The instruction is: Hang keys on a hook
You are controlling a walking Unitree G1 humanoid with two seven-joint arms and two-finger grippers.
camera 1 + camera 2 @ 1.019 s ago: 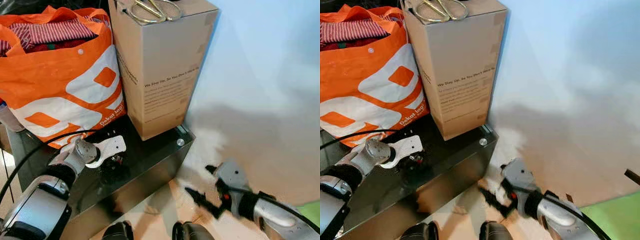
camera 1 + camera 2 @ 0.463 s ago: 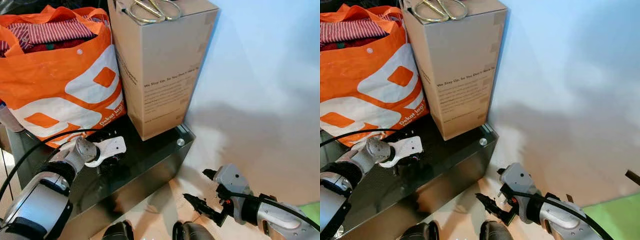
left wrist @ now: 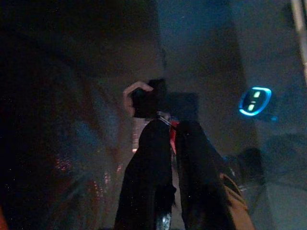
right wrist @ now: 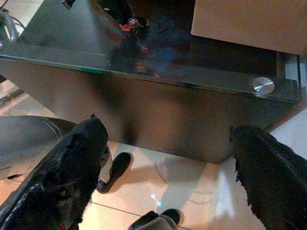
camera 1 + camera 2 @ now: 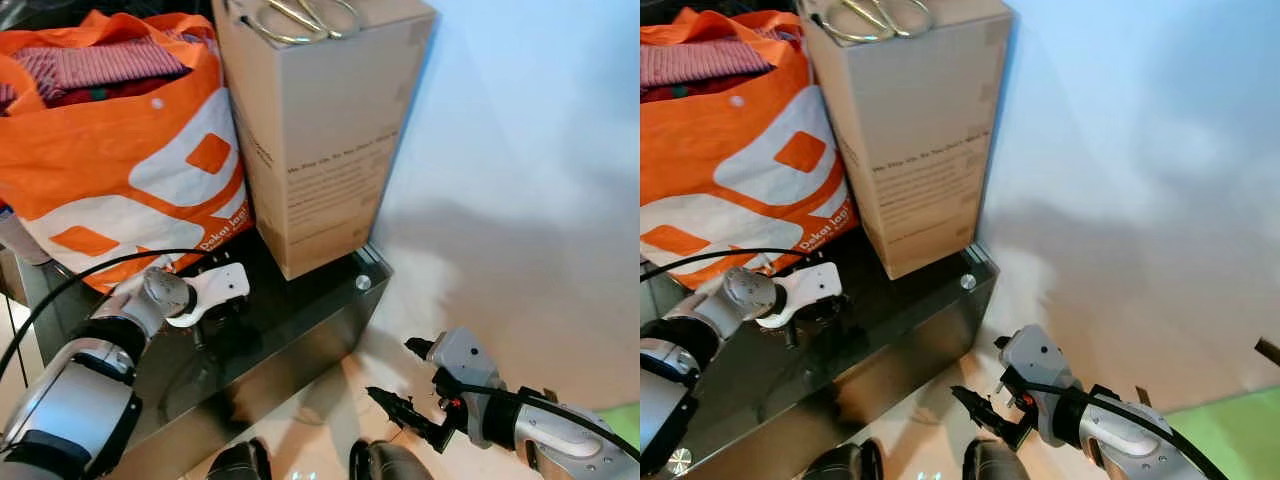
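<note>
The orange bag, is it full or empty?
Full. Striped red cloth fills the orange bag right up to its open top.

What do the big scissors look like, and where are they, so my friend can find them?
Start at the dark glass table by the pale wall. On it stand an orange shopping bag and, right beside it, a tall cardboard box. The scissors lie flat on top of that box: gold-coloured metal with big loop handles, the only shiny thing up there.
</note>
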